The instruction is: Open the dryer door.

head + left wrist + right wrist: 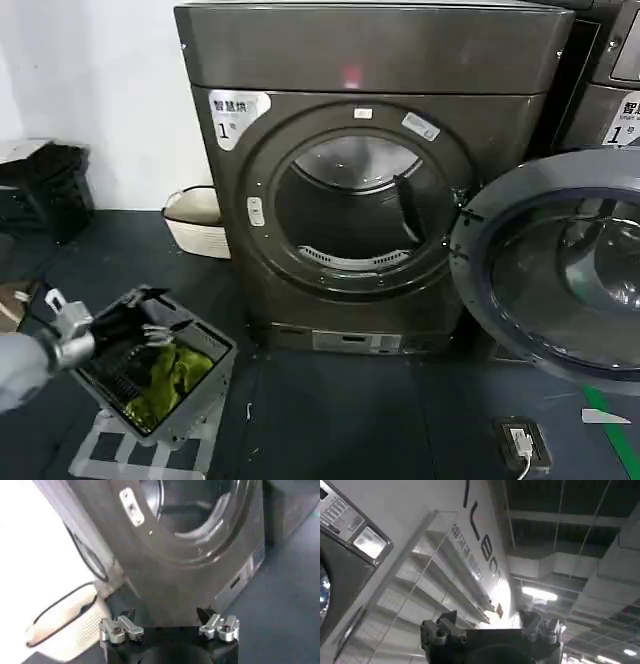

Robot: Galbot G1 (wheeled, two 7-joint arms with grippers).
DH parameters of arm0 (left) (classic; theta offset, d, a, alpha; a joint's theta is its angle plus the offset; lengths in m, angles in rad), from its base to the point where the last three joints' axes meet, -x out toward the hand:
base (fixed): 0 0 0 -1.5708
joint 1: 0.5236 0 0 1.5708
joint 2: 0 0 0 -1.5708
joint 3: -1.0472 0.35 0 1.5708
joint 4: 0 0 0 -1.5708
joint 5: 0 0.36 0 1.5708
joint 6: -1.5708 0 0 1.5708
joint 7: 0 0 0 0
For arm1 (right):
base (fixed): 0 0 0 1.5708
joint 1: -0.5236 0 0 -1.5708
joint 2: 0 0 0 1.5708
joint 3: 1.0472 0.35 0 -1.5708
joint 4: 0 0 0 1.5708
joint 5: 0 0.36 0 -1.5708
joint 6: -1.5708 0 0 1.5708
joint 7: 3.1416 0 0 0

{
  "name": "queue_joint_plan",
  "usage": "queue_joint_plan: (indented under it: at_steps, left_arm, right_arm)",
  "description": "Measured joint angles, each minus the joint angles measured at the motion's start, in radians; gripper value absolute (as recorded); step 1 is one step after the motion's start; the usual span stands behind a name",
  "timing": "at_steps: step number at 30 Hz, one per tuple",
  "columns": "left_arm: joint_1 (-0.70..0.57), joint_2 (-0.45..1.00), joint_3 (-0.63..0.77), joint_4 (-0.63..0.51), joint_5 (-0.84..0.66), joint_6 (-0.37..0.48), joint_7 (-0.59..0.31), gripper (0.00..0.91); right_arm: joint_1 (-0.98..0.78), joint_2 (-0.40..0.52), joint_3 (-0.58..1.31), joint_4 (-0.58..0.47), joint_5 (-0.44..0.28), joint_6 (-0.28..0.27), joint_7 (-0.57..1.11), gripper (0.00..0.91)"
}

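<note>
Closest in, the left gripper (pixel 52 318) hangs low at the floor's left edge, just over a grey basket (pixel 205 395) of green laundry, fingers spread wide with nothing in them. The right gripper (pixel 490 625) is tipped up toward the ceiling, jaws apart and empty too. Further back, the dryer door (pixel 560 262) is swung fully out to the right of the dryer (pixel 365 180), drum wide open. Looks like the opening step is basically done, so I'd guess the next move is reaching into the basket for the laundry with the left gripper.
</note>
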Motion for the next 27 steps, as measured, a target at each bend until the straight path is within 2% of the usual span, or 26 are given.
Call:
queue_joint_plan:
  at_steps: [3,7,14,27]
  left_arm:
    - [0.004,0.027,-0.006,0.019,0.059,-0.009,0.048,0.907]
    - [0.023,0.060,-0.004,0.051,0.131,0.020,0.106,0.907]
    - [0.030,0.075,0.019,0.041,0.153,0.111,0.080,0.907]
    - [0.040,0.131,0.064,0.023,0.198,0.150,0.114,0.907]
  right_arm:
    - [0.004,-0.004,0.004,-0.007,-0.005,0.000,0.000,0.907]
    - [0.007,-0.018,0.016,-0.017,-0.018,-0.010,0.000,0.907]
    - [0.015,-0.020,0.020,-0.020,-0.039,-0.007,0.000,0.907]
    - [0.007,-0.019,0.052,-0.023,-0.043,-0.007,0.000,0.907]
